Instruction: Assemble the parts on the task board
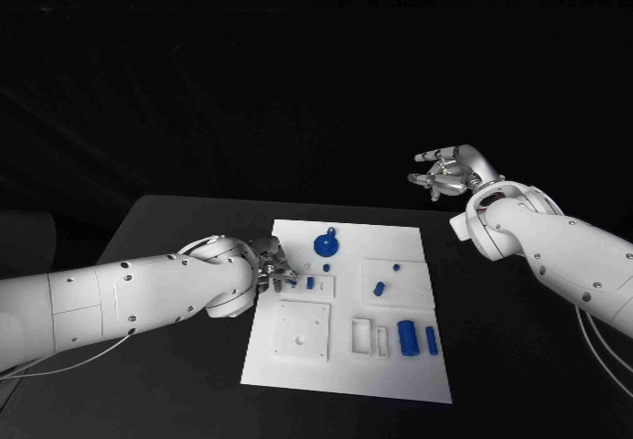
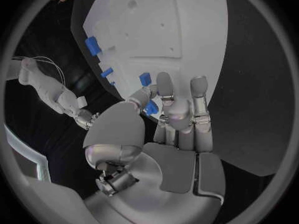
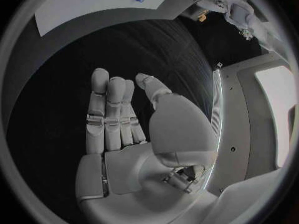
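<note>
The left hand (image 1: 271, 265) hides the far part of the task board's (image 1: 396, 366) left edge.

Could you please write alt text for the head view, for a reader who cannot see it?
The left hand reaches onto the left edge of the white task board, fingers at a small blue part. The right hand is raised, empty, beyond the board's far right corner.

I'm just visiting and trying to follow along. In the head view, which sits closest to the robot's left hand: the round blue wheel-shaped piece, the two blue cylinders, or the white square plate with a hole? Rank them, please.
From the left hand, at the board's left edge:
1. White square plate, just below the hand on the board's left side.
2. Round blue piece, up near the board's top.
3. Blue cylinders, lower right of the board.
The first two are nearly a tie.
</note>
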### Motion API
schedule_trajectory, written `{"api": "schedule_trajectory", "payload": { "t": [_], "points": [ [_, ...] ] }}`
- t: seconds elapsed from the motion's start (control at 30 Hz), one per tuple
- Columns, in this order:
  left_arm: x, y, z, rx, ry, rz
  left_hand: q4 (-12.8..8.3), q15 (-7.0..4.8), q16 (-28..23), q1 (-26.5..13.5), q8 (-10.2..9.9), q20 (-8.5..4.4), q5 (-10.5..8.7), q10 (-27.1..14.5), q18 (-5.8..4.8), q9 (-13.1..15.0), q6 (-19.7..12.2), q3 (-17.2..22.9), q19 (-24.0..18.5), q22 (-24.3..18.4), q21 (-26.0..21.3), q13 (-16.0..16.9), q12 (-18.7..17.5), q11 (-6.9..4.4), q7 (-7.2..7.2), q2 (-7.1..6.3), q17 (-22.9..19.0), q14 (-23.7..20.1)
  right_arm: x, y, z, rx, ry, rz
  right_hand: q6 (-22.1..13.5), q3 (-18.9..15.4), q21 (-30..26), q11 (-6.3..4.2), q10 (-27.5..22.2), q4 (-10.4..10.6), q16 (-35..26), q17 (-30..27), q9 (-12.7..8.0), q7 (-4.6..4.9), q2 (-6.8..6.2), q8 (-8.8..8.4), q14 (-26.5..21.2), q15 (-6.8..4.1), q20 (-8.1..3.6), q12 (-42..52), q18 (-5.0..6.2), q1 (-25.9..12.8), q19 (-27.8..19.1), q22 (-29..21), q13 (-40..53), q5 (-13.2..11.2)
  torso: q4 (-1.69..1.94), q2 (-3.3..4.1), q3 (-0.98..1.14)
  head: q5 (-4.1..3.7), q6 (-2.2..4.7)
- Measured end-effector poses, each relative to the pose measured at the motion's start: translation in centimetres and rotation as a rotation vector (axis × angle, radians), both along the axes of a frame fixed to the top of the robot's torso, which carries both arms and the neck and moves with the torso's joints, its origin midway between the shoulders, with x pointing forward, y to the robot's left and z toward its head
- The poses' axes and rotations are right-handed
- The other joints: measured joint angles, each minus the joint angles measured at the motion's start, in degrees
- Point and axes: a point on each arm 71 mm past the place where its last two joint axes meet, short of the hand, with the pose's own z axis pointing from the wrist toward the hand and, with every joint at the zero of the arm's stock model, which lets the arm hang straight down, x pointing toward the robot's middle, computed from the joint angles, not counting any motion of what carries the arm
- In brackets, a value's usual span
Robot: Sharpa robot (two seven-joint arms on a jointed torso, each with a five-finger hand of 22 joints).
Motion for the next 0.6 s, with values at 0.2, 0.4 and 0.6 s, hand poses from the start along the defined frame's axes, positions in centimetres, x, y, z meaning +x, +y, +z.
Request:
{"api": "schedule_trajectory", "payload": {
  "t": [0.2, 0.4, 0.6],
  "points": [
    [-0.05, 0.04, -0.2, 0.001, 0.002, 0.002, 0.0, 0.01, 0.0, 0.0, -0.11, 0.0, -0.01, -0.02, 0.0, -0.09, 0.01, 0.0, 0.0, 0.0, 0.0, 0.0, 0.0, -0.02, 0.0, 0.0, -0.12, 0.0, -0.01, -0.01, -0.06, 0.0, 0.002, 0.001, -0.01, 0.0, 0.0, -0.01, 0.01, 0.0, 0.0, 0.0, 0.0, 0.01, 0.0, 0.0, 0.0, 0.0, 0.0, 0.0, 0.0, 0.0, 0.0, 0.0, -0.05, 0.23, -0.03, 0.02, 0.03, 0.07, -0.01],
    [-0.02, 0.05, -0.22, 0.001, 0.0, 0.004, 0.0, 0.01, 0.0, 0.0, -0.11, 0.0, -0.01, -0.02, -0.01, -0.1, 0.02, 0.0, 0.0, -0.01, 0.0, 0.01, 0.0, -0.02, 0.0, 0.0, -0.12, 0.0, -0.01, -0.01, -0.08, -0.001, 0.003, 0.001, -0.01, 0.0, 0.0, -0.09, 0.09, 0.0, 0.0, 0.0, 0.0, 0.02, 0.0, 0.0, 0.0, 0.0, 0.0, 0.0, 0.0, 0.0, 0.0, 0.0, -0.05, 0.23, -0.03, 0.02, 0.08, 0.13, -0.01],
    [0.01, 0.04, -0.23, 0.002, -0.001, 0.003, 0.0, 0.1, 0.0, 0.0, -0.12, 0.0, -0.23, -0.02, -0.02, -0.11, 0.17, 0.0, 0.0, -0.01, 0.0, 0.01, 0.0, -0.02, 0.05, 0.0, -0.13, 0.08, -0.01, -0.03, -0.1, -0.001, 0.004, 0.001, -0.02, 0.0, 0.0, -0.1, 0.1, 0.0, 0.0, 0.0, 0.0, 0.02, 0.0, 0.0, 0.0, 0.0, 0.0, 0.0, 0.0, 0.0, 0.0, 0.0, -0.05, 0.23, -0.09, 0.02, 0.1, 0.14, -0.09]
  ]
}}
